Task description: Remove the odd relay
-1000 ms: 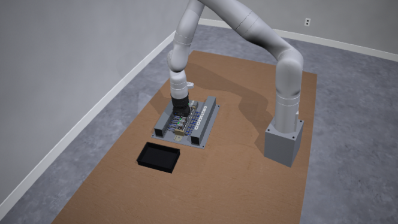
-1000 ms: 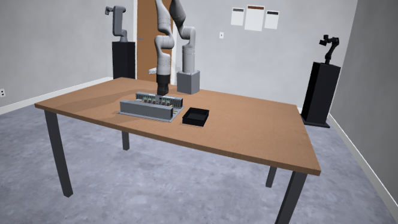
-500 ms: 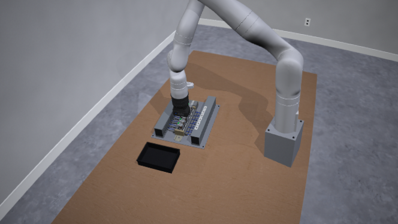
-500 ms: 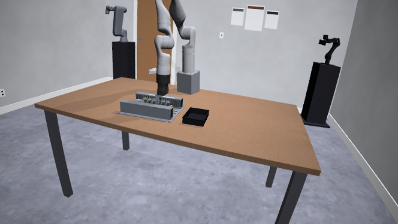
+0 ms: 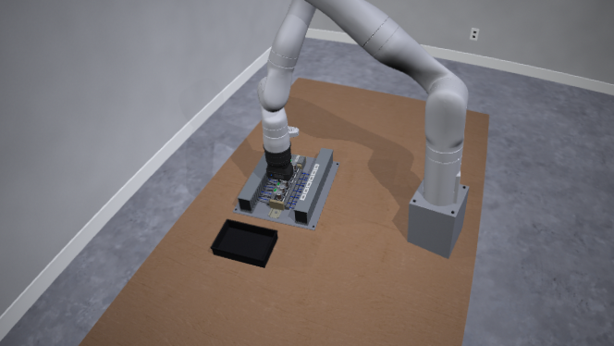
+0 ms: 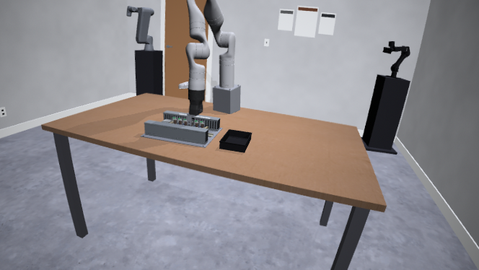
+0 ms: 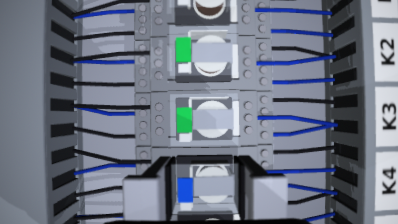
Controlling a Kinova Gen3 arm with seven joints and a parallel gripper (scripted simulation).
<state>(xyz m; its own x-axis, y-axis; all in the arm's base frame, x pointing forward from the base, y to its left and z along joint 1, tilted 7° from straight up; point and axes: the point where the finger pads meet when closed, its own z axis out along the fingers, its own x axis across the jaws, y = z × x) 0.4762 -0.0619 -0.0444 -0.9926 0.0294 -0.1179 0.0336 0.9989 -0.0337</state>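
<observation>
The grey relay panel (image 5: 289, 189) lies flat on the table, also in the exterior view (image 6: 182, 128). In the wrist view, relays with green buttons sit at K2 (image 7: 205, 57) and K3 (image 7: 205, 119). My gripper (image 7: 204, 178) is shut on the blue-button relay (image 7: 202, 189) in the K4 row, one finger on each side. The relay still sits in line with the row in the panel. The black parts tray (image 5: 245, 242) stands empty in front of the panel in the top view, to its right in the exterior view (image 6: 236, 140).
Blue and black wires (image 7: 295, 120) run from the relays to slotted ducts on both sides. The arm's grey base block (image 5: 437, 219) stands to the right of the panel. The tray lies close to the panel's near edge.
</observation>
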